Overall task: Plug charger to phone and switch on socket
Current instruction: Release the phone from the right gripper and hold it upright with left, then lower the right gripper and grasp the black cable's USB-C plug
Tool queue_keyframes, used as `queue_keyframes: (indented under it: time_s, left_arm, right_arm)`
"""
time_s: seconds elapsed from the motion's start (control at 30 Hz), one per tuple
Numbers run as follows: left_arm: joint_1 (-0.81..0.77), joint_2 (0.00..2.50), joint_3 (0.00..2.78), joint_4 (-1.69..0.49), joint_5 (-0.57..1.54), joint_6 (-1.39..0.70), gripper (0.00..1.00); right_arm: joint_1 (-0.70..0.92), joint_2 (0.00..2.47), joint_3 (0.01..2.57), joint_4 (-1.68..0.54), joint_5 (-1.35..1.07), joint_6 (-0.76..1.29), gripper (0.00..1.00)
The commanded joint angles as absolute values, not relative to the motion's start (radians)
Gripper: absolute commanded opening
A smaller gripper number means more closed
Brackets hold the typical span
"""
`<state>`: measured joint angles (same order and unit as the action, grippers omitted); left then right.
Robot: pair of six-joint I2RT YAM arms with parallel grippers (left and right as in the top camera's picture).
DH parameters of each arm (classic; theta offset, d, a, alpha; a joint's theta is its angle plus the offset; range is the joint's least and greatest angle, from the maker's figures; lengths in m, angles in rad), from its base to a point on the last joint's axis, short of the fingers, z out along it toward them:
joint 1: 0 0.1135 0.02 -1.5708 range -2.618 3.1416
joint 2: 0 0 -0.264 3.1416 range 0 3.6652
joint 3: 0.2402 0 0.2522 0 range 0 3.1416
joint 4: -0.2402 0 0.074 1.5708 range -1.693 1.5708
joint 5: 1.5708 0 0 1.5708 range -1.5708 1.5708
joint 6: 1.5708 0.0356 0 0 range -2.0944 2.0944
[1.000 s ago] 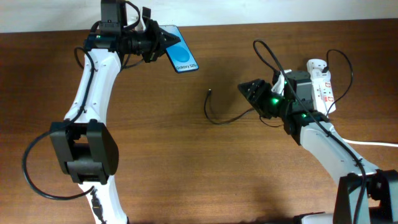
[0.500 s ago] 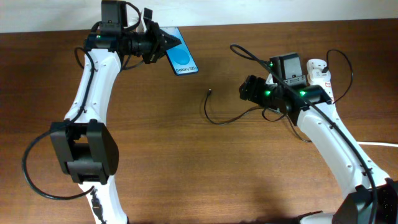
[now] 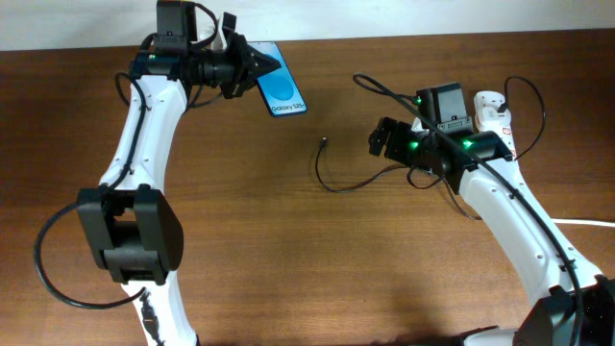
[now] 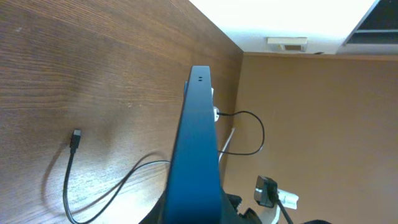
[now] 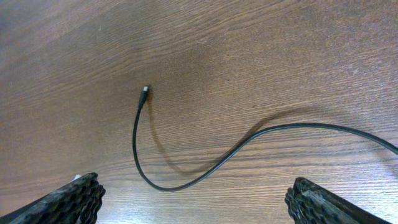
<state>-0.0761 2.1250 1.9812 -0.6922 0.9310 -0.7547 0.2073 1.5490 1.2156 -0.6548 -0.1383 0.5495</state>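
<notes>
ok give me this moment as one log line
left gripper: shut on phone | right gripper: open above charger, not touching | charger: tip loose on table | socket: untouched

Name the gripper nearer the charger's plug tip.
Right. The right gripper hangs open beside the plug tip, over the charger; the left gripper is farther, gripping the phone near the back edge.

- The small black-framed smartphone with a bright blue screen (image 3: 281,89) carries one line of dark print at its lower end in the overhead view. It reads "Galaxy S25", and anything after that is too small to make out.
- The white elongated power strip (image 3: 500,125) has red marks beside its switches, too small to read as letters or numbers.
</notes>
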Motion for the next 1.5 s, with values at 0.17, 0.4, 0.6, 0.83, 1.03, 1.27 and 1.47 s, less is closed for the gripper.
queue_keyframes:
  time_s: [0.17,0.4,0.6,0.83,1.03,1.27,1.47]
  left_arm:
    - [-0.069,2.134,1.99,-0.686,0.98,-0.727,0.0]
    - [-0.069,2.134,1.99,-0.686,0.981,-0.727,0.0]
    - [-0.069,2.134,1.99,-0.686,0.981,-0.727,0.0]
    - [-0.069,2.134,1.99,-0.686,0.981,-0.727,0.0]
    - [-0.067,2.134,1.991,-0.677,1.008,-0.723,0.0]
    - [-0.002,2.134,1.99,-0.638,1.173,-0.682,0.0]
    - [0.059,2.134,1.991,-0.638,1.22,-0.679,0.0]
  right_arm:
    - [0.21,1.54,1.231,-0.659,-0.123,0.531,0.98]
    - [0.21,1.54,1.231,-0.659,-0.123,0.531,0.98]
    - [0.21,1.54,1.231,-0.659,-0.123,0.531,0.98]
    - [0.21,1.54,1.231,-0.659,-0.123,0.53,0.98]
    - [0.209,1.548,1.231,-0.658,-0.122,0.53,0.99]
    - [0.21,1.562,1.231,-0.609,-0.127,0.532,0.99]
    - [0.252,1.66,1.231,-0.496,-0.18,0.643,0.75]
